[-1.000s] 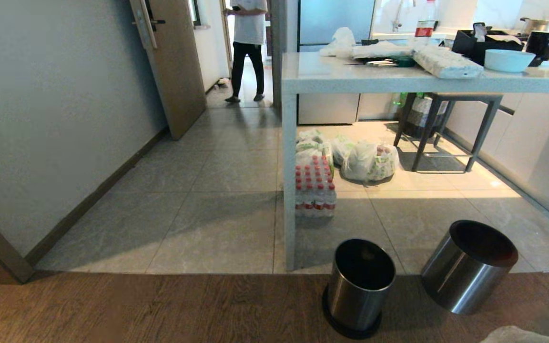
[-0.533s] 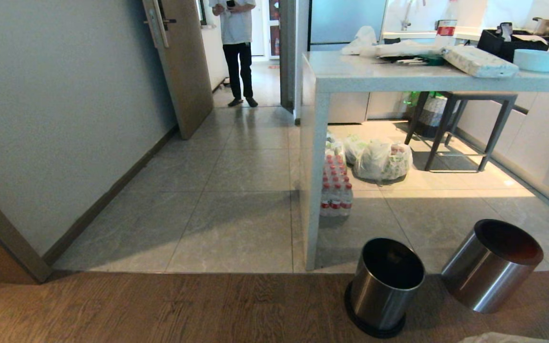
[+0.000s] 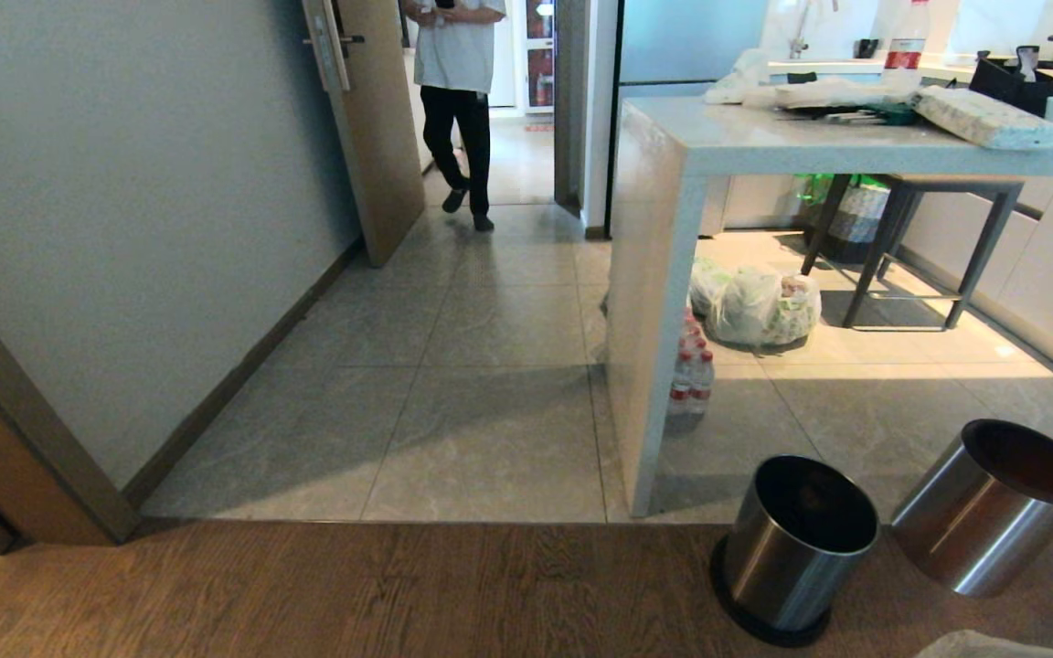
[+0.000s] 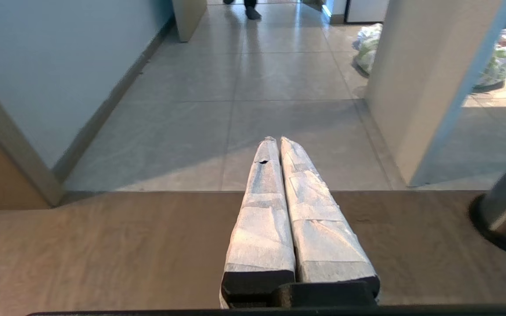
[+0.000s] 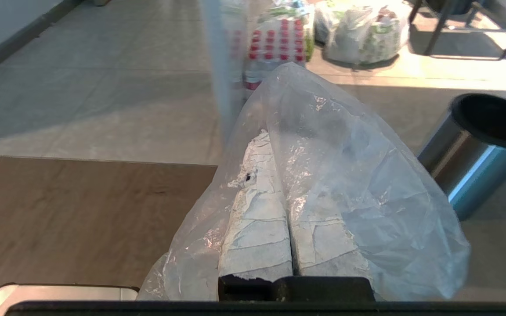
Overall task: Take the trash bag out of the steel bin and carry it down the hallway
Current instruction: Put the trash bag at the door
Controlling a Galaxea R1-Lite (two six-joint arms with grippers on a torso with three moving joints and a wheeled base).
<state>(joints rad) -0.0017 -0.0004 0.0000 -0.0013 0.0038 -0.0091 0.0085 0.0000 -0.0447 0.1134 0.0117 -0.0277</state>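
Observation:
In the right wrist view the trash bag [image 5: 358, 184], thin clear crinkly plastic, drapes over my right gripper [image 5: 275, 142], whose tape-wrapped fingers [image 5: 257, 219] are shut on it. A pale corner of the trash bag [image 3: 993, 644] shows at the bottom right of the head view. Two steel bins stand where wood floor meets tile: one with a black base ring [image 3: 796, 548], one tilted beside it [image 3: 993, 507], both dark inside. My left gripper [image 4: 278, 140] is shut with nothing in it, above the wood floor. The hallway [image 3: 490, 366] of grey tiles runs ahead.
A person [image 3: 453, 91] walks at the hallway's far end by an open door [image 3: 380, 137]. A stone counter [image 3: 664, 302] borders the hallway on the right, with water bottles [image 3: 691, 379], white grocery bags [image 3: 760, 306] and a stool [image 3: 920, 247] under it. A wall [image 3: 124, 228] lies left.
The whole scene has slid to the right in the head view, so the camera has moved left toward the hallway. The person at the far end has taken a step.

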